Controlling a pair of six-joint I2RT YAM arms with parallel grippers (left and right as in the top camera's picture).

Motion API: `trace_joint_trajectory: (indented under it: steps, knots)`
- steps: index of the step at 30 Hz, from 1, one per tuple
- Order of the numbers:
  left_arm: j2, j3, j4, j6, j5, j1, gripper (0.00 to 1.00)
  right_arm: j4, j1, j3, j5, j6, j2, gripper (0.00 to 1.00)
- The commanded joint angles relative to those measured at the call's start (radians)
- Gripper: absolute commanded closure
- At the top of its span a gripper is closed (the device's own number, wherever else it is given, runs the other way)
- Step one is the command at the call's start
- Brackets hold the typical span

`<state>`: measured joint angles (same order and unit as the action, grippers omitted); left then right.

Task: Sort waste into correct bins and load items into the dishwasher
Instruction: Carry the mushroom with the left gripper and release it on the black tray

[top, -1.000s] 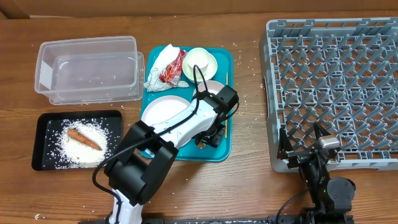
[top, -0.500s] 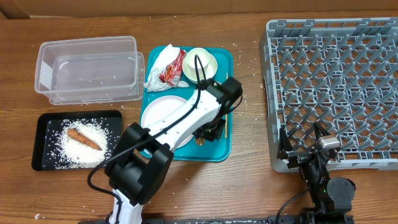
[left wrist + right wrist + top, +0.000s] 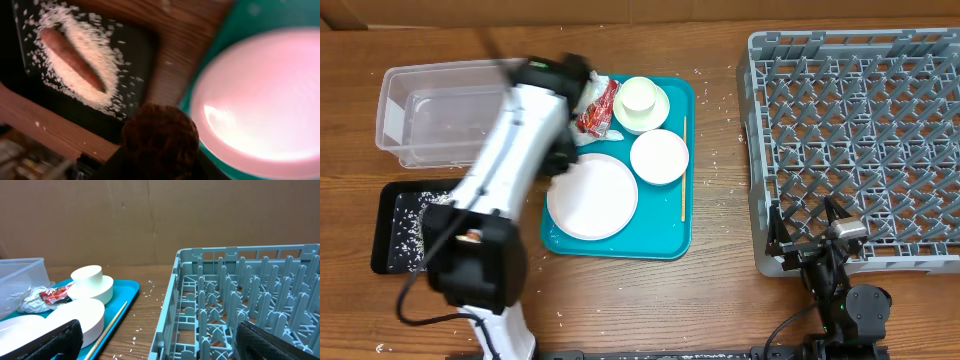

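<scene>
Grasp: left gripper [image 3: 158, 165] clenched on brown lumpy food piece [image 3: 160, 136], held over worktop [image 3: 172, 55] between shallow black rectangular tray [image 3: 142, 47] and large round white plate [image 3: 260, 100]. Judged light, soft, crumbly; best pinched gently across widest part. Right gripper [image 3: 160, 347] spread wide beside grey plastic dish rack [image 3: 240, 295].

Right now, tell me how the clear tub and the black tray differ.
The clear plastic tub is see-through and deep-walled; the black tray is opaque and shallow. The tub looks nearly empty, while the tray holds the carrot stick on rice grains. The tub lies farther back than the tray. Both are rectangular, left of the teal tray.
</scene>
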<state>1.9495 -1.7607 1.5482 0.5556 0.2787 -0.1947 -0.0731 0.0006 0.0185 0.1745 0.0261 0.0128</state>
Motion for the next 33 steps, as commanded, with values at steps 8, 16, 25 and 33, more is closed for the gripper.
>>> trace_joint_trajectory:
  steps: [8, 16, 25, 33]
  knots:
    - [-0.03, 0.196, -0.166, 0.035, -0.178, 0.363, 0.65, 0.004, -0.003, -0.01, -0.009, 0.003, -0.01, 0.0]
    - [-0.03, 0.338, -0.293, 0.032, -0.209, 0.44, 0.57, 0.004, -0.003, -0.01, -0.009, 0.003, -0.01, 0.0]
    - [-0.038, 0.313, -0.263, 0.024, -0.209, 0.443, 0.42, 0.004, -0.003, -0.01, -0.009, 0.003, -0.01, 0.0]
    - [-0.231, 0.222, -0.192, 0.024, -0.214, 0.43, 0.48, 0.004, -0.003, -0.01, -0.009, 0.003, -0.01, 0.0]
